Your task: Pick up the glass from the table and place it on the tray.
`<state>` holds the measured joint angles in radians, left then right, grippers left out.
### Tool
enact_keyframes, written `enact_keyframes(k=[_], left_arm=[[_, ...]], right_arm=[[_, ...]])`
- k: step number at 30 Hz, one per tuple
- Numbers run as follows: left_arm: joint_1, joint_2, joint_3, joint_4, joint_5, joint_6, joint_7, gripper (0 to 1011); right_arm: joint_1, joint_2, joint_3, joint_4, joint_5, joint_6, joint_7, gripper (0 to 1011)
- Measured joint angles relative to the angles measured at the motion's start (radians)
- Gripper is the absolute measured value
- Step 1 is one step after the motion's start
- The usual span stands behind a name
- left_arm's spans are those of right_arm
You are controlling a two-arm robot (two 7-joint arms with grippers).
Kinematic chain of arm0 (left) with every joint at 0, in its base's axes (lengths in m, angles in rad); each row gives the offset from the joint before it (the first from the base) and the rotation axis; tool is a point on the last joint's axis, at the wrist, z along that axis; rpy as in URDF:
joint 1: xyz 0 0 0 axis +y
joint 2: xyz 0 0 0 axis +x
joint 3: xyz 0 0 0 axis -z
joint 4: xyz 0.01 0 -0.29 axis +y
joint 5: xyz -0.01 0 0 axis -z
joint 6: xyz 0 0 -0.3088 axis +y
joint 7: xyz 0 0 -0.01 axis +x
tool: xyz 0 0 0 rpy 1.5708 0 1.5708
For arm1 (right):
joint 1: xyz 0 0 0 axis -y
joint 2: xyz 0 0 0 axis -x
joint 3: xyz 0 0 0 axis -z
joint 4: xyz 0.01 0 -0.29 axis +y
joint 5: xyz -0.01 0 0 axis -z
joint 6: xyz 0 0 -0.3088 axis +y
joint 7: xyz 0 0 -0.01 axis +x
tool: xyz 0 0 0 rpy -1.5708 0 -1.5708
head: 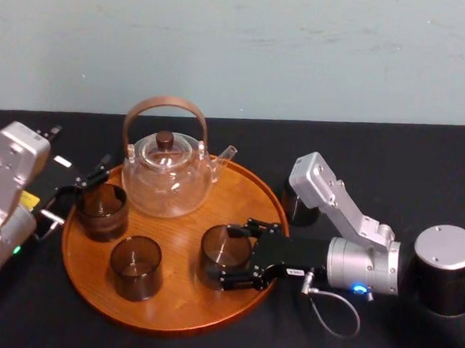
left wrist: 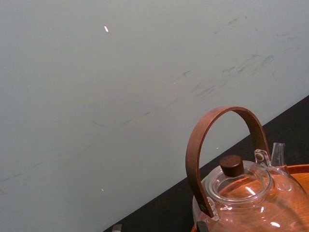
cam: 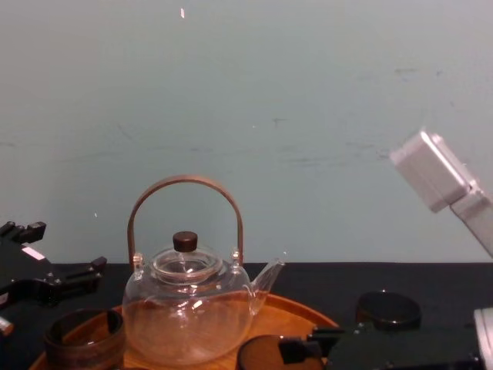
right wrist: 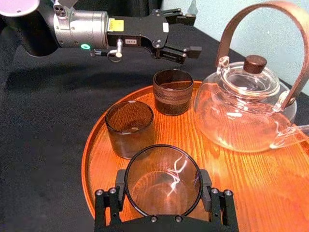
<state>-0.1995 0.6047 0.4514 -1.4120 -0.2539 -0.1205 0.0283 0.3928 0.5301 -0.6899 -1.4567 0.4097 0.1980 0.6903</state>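
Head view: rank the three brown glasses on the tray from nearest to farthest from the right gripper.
1. Right glass, inside the right gripper, on the tray's right.
2. Front glass, tray's front left.
3. Back-left glass, beside the left gripper.

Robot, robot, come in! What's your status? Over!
Right hand gripping glass at front of tray. Left hand open at tray left edge. Teapot, two more glasses close by.
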Motion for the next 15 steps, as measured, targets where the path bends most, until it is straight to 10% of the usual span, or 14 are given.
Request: enact_keyframes(k=[15], left_arm=[[0.000, 0.000, 0.000, 0.000, 0.000, 0.000, 0.000, 1001]], right_arm=[[0.000, -0.013, -0.015, 0.029, -0.004, 0.006, -0.009, 900]])
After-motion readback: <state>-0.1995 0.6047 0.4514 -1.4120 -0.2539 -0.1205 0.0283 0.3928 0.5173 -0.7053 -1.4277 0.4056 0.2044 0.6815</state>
